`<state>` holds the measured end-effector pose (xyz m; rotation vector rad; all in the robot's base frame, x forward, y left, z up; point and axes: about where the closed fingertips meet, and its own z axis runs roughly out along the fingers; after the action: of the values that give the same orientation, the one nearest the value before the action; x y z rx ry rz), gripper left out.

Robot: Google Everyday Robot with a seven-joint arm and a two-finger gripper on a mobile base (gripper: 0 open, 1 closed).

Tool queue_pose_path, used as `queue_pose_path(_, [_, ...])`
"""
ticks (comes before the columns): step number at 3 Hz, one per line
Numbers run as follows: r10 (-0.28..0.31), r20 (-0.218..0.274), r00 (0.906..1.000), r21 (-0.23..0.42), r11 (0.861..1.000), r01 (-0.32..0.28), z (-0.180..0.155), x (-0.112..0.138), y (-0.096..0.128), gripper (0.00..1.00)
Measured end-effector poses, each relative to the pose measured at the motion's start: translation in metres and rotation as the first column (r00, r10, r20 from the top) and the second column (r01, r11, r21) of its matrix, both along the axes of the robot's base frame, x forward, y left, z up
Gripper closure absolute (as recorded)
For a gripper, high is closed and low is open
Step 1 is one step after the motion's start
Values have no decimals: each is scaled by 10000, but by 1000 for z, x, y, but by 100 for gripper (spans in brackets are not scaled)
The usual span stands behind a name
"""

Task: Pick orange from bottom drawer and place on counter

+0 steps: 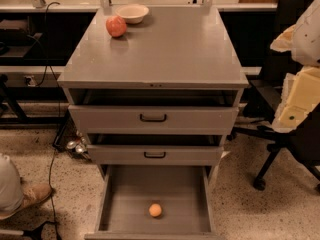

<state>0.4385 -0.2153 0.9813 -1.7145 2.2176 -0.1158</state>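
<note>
**Orange (pixel 155 210) in open bottom drawer (pixel 150 186), gripper (pixel 295 106) off at right edge**

Camera view. Nearest the lens, pulled far out from the cabinet: deep grey bottom drawer, with the small round orange resting on its flat floor near the front, about midway between the side walls. Above it, two shallower grey drawers with black handles, middle drawer (pixel 115 155) and top drawer (pixel 100 120), each pulled out slightly. Capping the cabinet, broad matte grey counter (pixel 165 49), carrying a reddish-pink fruit (pixel 116 26) at its far left. Just behind and to the right of that fruit, a pale bowl (pixel 131 13). At the right edge, level with the upper drawers and well apart from the orange, pale cream bulk of arm and gripper, in front of a black office chair (pixel 272 151). Whether open or closed, cannot tell, nor whether holding anything. Lower left, on speckled floor, a tan shoe (pixel 32 195) beside a black cable.
</note>
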Motion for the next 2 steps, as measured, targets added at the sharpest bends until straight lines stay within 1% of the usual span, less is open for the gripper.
queue_pose_path(1, [0,2,10000,0,10000,0,0,0,0,0])
queue_pose_path(2, [-189,-22,9998,482,9987,190,-6,0,-1,0])
